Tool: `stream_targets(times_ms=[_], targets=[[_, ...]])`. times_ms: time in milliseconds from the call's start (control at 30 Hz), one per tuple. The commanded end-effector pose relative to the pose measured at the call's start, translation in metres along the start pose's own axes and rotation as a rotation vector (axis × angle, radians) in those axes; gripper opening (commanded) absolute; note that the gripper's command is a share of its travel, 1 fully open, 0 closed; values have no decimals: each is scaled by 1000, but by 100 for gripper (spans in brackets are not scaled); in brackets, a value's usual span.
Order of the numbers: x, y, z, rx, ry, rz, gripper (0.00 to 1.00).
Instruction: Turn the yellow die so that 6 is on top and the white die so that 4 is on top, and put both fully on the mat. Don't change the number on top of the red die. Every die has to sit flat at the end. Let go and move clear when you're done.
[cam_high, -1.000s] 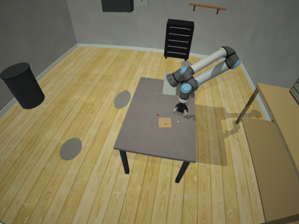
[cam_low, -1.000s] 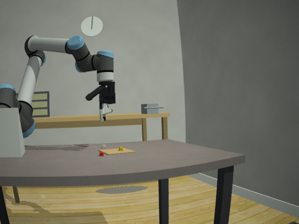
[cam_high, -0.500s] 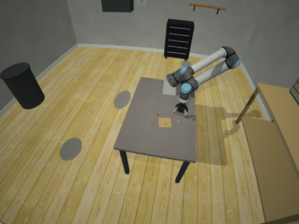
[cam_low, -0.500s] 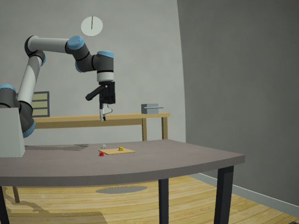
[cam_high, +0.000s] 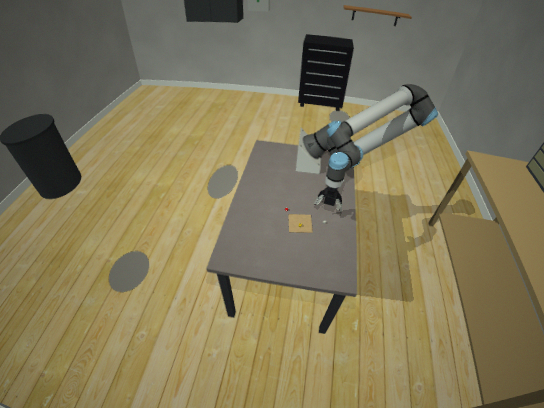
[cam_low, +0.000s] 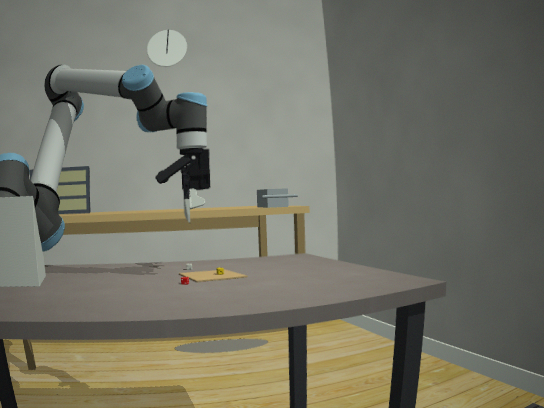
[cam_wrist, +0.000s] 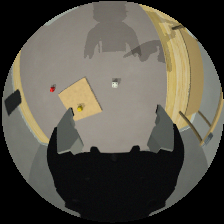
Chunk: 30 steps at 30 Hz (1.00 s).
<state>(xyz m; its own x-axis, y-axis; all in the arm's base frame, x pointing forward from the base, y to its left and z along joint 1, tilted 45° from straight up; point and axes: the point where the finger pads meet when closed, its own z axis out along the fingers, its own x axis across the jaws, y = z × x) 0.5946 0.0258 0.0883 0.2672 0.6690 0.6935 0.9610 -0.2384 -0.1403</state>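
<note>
The yellow die (cam_high: 300, 225) (cam_low: 220, 271) (cam_wrist: 80, 108) sits on the square tan mat (cam_high: 294, 218) (cam_low: 200, 277) (cam_wrist: 82, 87). The white die (cam_high: 324, 222) (cam_low: 189, 267) (cam_wrist: 115, 84) rests on the table beside the mat, off it. The red die (cam_high: 286, 209) (cam_low: 185, 281) (cam_wrist: 52, 89) rests on the table off the mat, on the opposite side from the white die. The numbers on top are too small to read. My gripper (cam_high: 328, 204) (cam_wrist: 114, 106) is wide open and empty, high above the table; in the exterior view its fingers overlap each other.
The grey table (cam_high: 260, 250) (cam_low: 320, 295) bears the dice and mat. A pale block (cam_high: 307, 161) (cam_low: 17, 240) stands on it by the arm's base. A wooden bench (cam_high: 480, 280) (cam_low: 240, 215) stands beyond the table on the arm's side.
</note>
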Motion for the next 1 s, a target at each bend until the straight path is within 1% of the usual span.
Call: stream_targets(times_ms=[0, 133, 200, 367, 667, 767, 867, 967], targets=[[-2, -1, 2, 1, 0, -119, 100], [-3, -2, 4, 1, 0, -218, 100], [-3, -2, 4, 1, 0, -218, 100], [-5, -3, 7, 1, 0, -367, 100], [-8, -4, 10, 1, 0, -576, 100], [-8, -4, 10, 1, 0, -579, 100], [-9, -5, 12, 1, 0, -696, 100], [-9, -5, 13, 1, 0, -762, 100]])
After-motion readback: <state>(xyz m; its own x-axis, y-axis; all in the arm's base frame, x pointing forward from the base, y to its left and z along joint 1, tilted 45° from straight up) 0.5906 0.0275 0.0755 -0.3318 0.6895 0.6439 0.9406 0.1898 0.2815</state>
